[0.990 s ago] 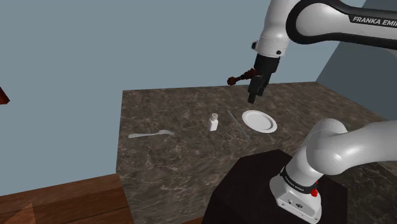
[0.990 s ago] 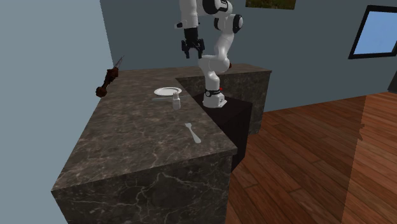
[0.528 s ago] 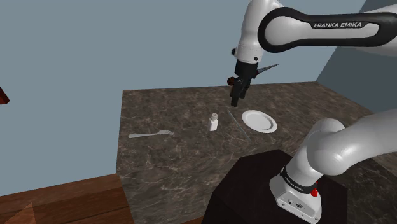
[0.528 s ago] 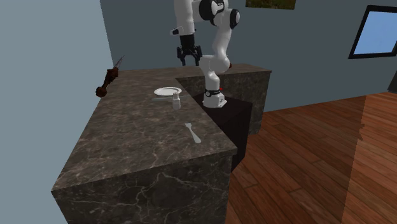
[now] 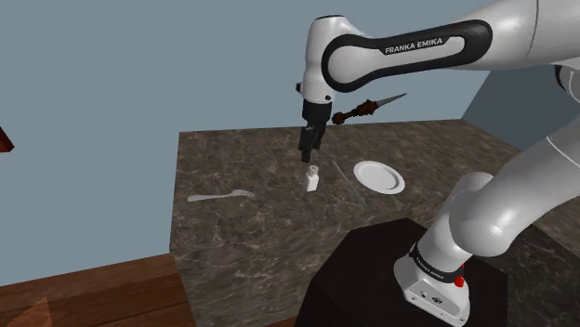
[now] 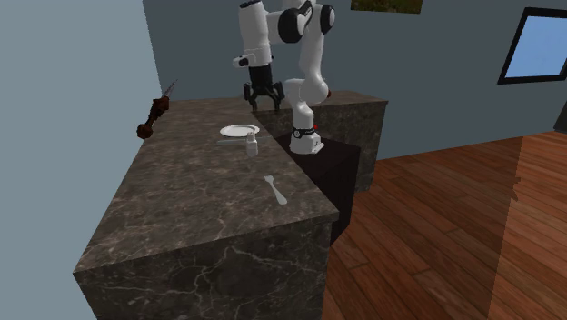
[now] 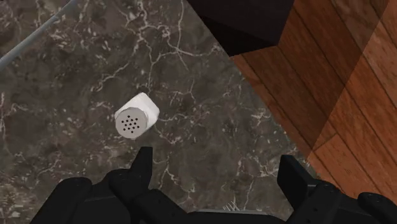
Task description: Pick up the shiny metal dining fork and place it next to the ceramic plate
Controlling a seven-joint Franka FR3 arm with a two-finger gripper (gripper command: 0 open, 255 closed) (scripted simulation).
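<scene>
The pale grey fork (image 5: 221, 196) lies flat on the dark marble counter (image 5: 260, 241), near the counter's edge at the shoulder view's left; across the room it shows as the fork (image 6: 275, 189) near the counter's front. The white plate (image 5: 379, 176) sits further right, also seen as the plate (image 6: 238, 131). My black gripper (image 5: 307, 149) hangs open in the air above a small white shaker (image 5: 313, 178), well away from the fork. In the wrist view the fingers (image 7: 141, 162) stand wide apart around nothing, and the shaker's holed top (image 7: 136, 119) lies just beyond them.
A thin grey rod (image 5: 349, 183) lies between shaker and plate. A brown-handled knife (image 5: 367, 109) hovers by the back wall behind the arm. The stand (image 5: 372, 279) is at the lower right, with wooden floor (image 6: 454, 227) beyond the counter's edge.
The arm has swung toward the shoulder view's left, carrying the gripper from above the plate's far side to above the shaker and a little lower. The fingers stayed open; nothing on the counter moved.
</scene>
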